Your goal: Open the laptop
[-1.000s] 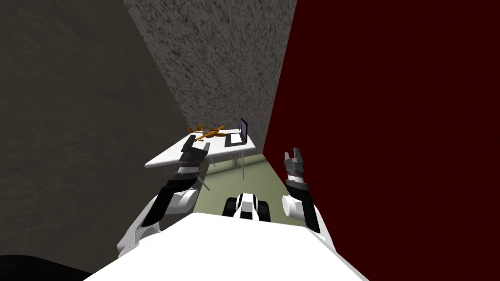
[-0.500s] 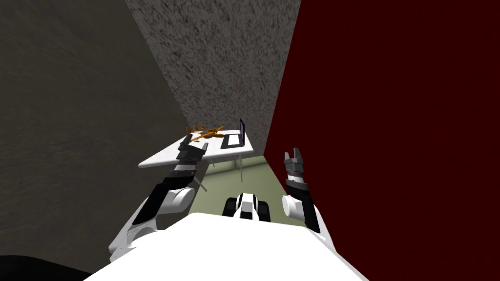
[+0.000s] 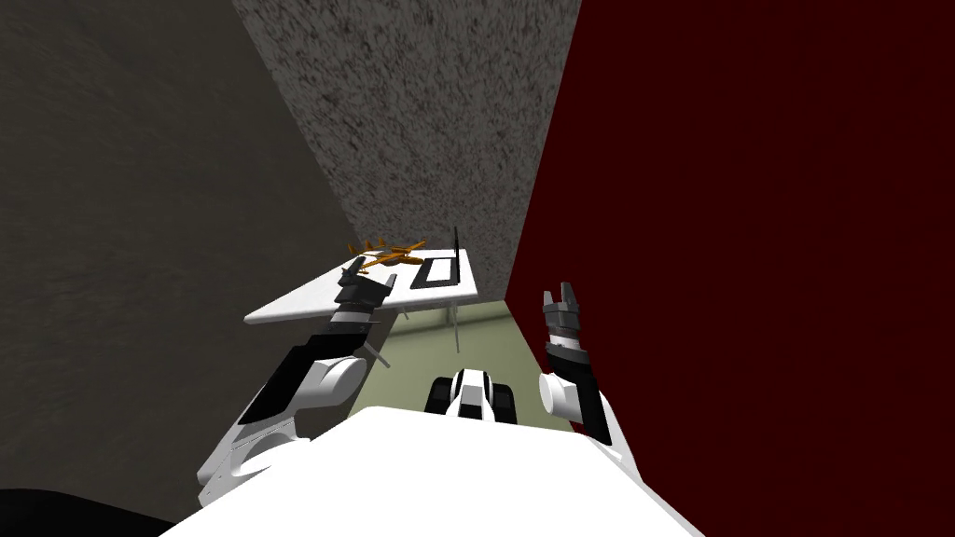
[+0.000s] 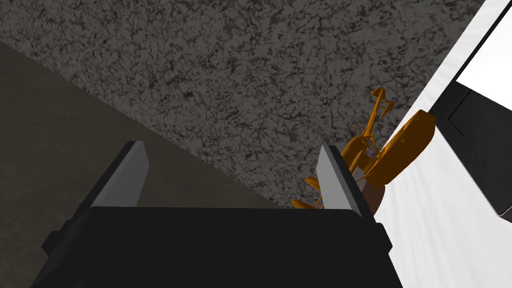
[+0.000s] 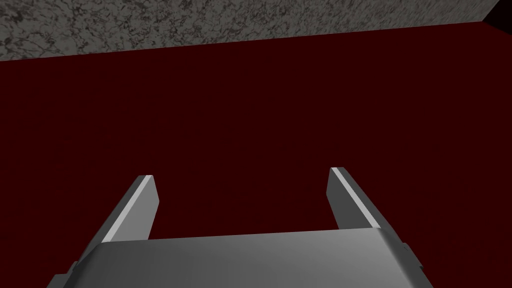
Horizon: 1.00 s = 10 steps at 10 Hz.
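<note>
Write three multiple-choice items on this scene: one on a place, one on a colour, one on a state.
1. Where is the plane?
A. on a chair
B. on the table, beside the laptop
C. on a shelf

2. What colour is the plane?
A. orange
B. blue
C. green

3. How is the left end effector?
A. shut on the plane
B. shut on the laptop
C. open, holding nothing

Key:
1 B: the head view shows it on the white top next to the laptop.
2 A: the head and left wrist views both show it orange.
3 C: the left wrist view shows its fingers wide apart, gripping nothing.
</note>
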### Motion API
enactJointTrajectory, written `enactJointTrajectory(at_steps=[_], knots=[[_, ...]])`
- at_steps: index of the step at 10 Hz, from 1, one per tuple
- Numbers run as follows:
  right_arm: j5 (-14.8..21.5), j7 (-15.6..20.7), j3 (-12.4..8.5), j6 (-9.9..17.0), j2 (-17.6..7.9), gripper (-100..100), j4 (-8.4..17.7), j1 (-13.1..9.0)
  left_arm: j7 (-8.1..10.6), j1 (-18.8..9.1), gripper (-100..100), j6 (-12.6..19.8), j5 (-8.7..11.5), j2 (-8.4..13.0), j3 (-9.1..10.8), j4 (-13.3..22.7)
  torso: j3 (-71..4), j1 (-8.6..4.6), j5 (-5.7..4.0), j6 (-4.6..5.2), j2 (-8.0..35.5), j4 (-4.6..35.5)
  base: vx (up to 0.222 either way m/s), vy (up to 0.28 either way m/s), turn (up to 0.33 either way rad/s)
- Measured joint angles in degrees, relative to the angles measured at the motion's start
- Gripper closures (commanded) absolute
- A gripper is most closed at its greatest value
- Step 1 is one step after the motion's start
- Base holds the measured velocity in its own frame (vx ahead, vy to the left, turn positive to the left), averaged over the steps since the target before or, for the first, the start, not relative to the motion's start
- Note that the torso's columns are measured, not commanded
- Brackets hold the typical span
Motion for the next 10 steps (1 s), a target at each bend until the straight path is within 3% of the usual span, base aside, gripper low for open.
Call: enactJointTrajectory(at_steps=[10], knots=[[0.00,0.00,0.00,0.00,0.00,0,0.00,0.00,4.00,-1.77,-100,14.79,10.95,0.15,5.30,-1.22,-0.08,-0.06,-0.02,-0.02,-0.16,-0.03,0.102,-0.138,0.105]])
